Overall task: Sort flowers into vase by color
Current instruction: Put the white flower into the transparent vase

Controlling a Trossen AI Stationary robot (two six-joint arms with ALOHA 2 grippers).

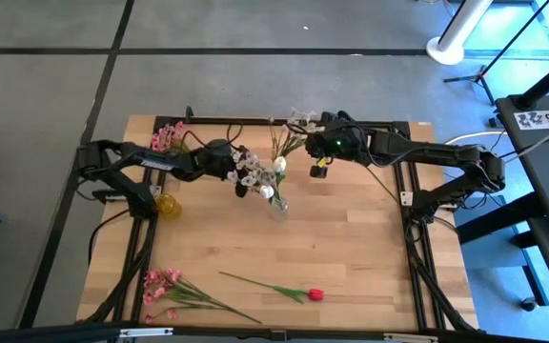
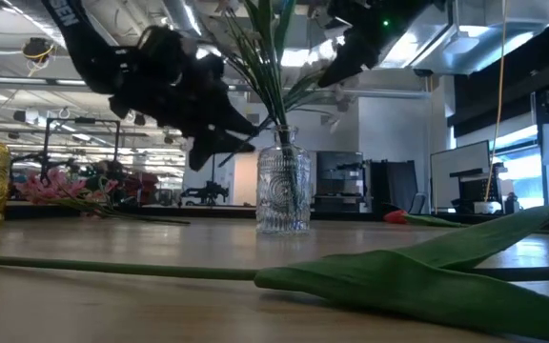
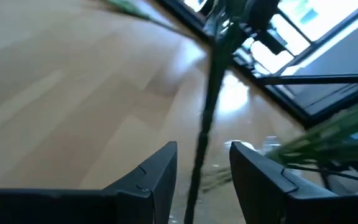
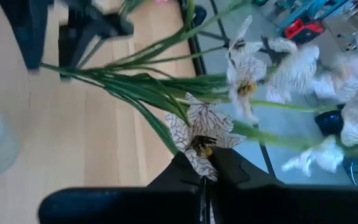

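Flowers with small white blossoms on thin green stems (image 1: 248, 173) sit between the fingers of the left gripper (image 3: 202, 171), which stands part open with one green stem (image 3: 207, 106) running up through the gap between its two dark fingers; whether the fingers press on it cannot be told. In the high view that left gripper (image 1: 239, 170) is just beside the clear ribbed glass vase (image 1: 276, 202) near the middle of the light wooden table (image 1: 351, 257), with the white sprig hanging at the vase's mouth.

The right gripper (image 4: 205, 163) has its fingers pressed together, pinching a white veined blossom (image 4: 201, 127) at their tips; more white blossoms (image 4: 253, 62) and long green leaves (image 4: 135, 84) spread out just beyond it. Seen from above, the right gripper (image 1: 320, 164) hovers on the far side of the glass vase from the left one, close to it, with white sprigs (image 1: 298, 119) behind it.

From table height the glass vase (image 2: 283, 191) stands upright with green stems (image 2: 270, 86) rising from it, both grippers above it.

Farther from the jaws, a yellow glass vase (image 1: 167, 204) stands under the left arm with pink blossoms (image 1: 168, 136) beyond it. Well apart from both grippers, at the table's near edge, lie a pink blossom spray (image 1: 165, 286) and a red tulip on a long green stem (image 1: 313, 293).
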